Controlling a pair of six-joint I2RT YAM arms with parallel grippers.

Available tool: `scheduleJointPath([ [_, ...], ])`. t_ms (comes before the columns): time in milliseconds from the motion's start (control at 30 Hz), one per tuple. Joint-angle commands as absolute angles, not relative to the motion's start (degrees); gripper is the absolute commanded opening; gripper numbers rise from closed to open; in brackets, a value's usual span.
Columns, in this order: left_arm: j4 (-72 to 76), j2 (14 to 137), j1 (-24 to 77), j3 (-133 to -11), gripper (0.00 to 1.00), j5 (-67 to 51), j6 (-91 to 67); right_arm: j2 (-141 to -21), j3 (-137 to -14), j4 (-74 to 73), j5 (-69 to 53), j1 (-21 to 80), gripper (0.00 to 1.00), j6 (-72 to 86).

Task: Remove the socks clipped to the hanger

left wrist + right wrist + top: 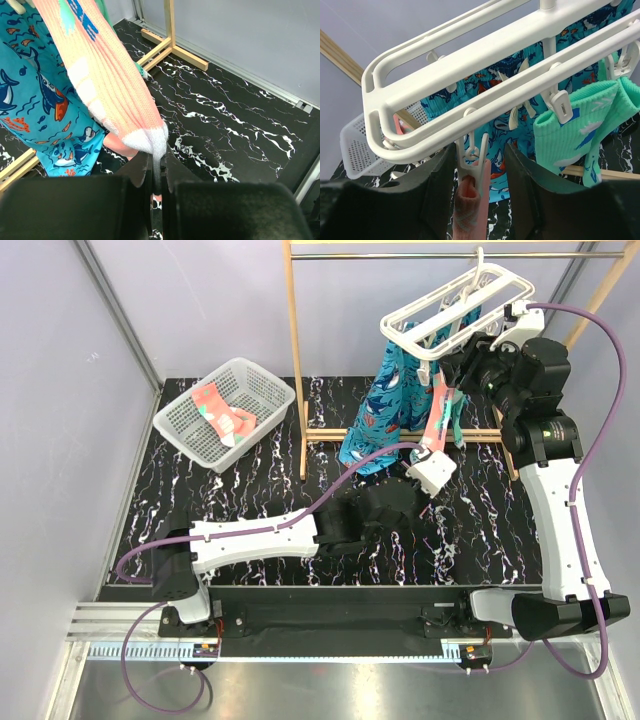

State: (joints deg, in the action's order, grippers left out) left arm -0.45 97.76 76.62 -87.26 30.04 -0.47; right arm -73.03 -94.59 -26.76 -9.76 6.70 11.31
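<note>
The white slatted hanger (455,302) hangs from the wooden rack's rail; it fills the top of the right wrist view (485,65). A coral-pink sock (441,412) hangs from one of its clips (472,157). My left gripper (159,175) is shut on this sock's white toe (150,137). My right gripper (480,185) is open, its fingers on either side of the clip and the sock's cuff (469,210). Teal-green socks (575,135) hang clipped at the right. Striped socks are not in view.
A blue shark-print cloth (385,405) hangs behind the socks on the wooden rack (296,360). A white mesh basket (228,412) at the back left holds coral socks. The rack's base bars (172,50) lie on the black marbled table.
</note>
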Motion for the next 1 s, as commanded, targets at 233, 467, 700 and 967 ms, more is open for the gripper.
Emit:
scheduleJointPath([
  [233, 1.9, 98.3, 77.3, -91.2, 0.0, 31.0, 1.3, -72.1, -95.0, -22.9, -9.7, 6.5, 0.41, 9.7],
  [467, 2.0, 98.5, 77.4, -90.8, 0.0, 31.4, 1.1, -70.1, -92.5, -20.0, -9.3, 6.5, 0.04, 9.6],
  [700, 2.2, 98.2, 77.4, -90.1, 0.0, 31.6, 0.8, -69.3, -90.8, -19.3, -9.1, 6.5, 0.0, 10.4],
  [967, 2.7, 97.1, 77.5, -88.3, 0.0, 32.0, 0.3, -69.3, -91.3, -19.9, -8.7, 6.5, 0.0, 11.0],
])
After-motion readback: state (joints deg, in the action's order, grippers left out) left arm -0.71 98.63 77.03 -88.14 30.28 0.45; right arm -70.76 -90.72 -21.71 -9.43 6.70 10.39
